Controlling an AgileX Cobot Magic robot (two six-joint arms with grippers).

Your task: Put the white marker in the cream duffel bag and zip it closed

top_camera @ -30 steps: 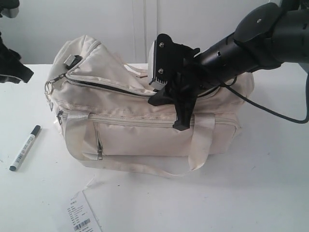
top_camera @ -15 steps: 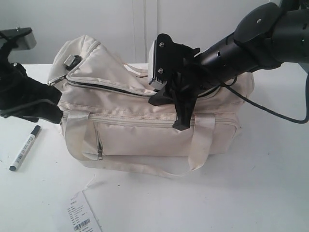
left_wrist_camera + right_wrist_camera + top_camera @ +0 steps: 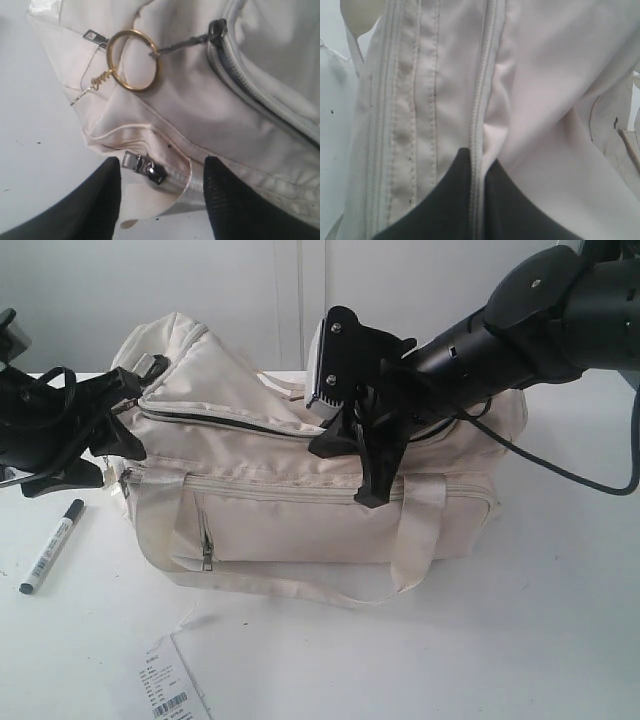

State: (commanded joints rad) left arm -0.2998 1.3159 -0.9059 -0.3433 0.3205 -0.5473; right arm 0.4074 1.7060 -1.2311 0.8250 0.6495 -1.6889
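Note:
The cream duffel bag stands mid-table with its curved top zipper partly open. On the table left of the bag lies the white marker, black cap away from me, with nothing touching it. My left gripper is open at the bag's left end, its fingers either side of a small silver zipper pull. A gold ring hangs from the top zipper pull just beyond. My right gripper is shut on the bag's fabric along a zipper seam at the front top.
A white barcode paper tag lies at the table's front left, tied to the bag by a thin string. A webbing handle loops down over the bag's front onto the table. A black cable trails from the right arm.
My left arm has come in from the far left and up to the bag's left end. The right gripper, the bag and the marker have not moved.

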